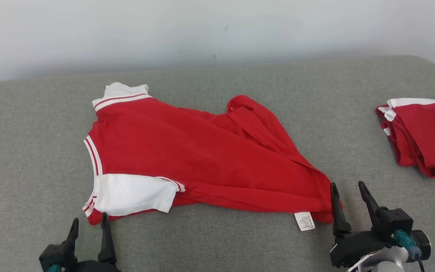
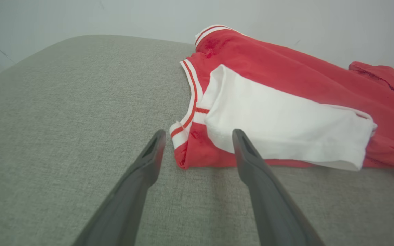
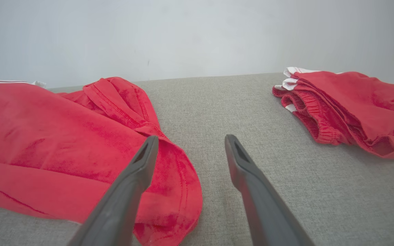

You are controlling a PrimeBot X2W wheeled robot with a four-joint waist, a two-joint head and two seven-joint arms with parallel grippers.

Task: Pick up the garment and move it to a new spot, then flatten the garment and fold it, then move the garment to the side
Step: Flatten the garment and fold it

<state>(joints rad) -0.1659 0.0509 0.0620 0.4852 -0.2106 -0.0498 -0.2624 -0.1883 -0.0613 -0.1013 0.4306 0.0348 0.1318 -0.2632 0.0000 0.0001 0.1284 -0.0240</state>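
Left gripper (image 1: 90, 219): 7 o'clock, fingers apart, empty, at the sleeve corner.
Right gripper (image 1: 347, 186): 5 o'clock, fingers apart, empty, at the hem.
Garment (image 1: 202, 162): centre of the cushion (image 1: 32, 151), half folded, rumpled toward 1 o'clock.
Progress: folding looks unfinished; moving aside is left.

The fingers (image 1: 337, 211) are long, dark and tapered, on black housings (image 1: 391, 221) with teal connectors (image 1: 404, 241).

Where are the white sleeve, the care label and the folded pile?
white sleeve (image 1: 132, 193), head view, middle of the sleeve.
care label (image 1: 304, 221), head view, centre of the tag.
folded pile (image 1: 425, 132), head view, top red layer.
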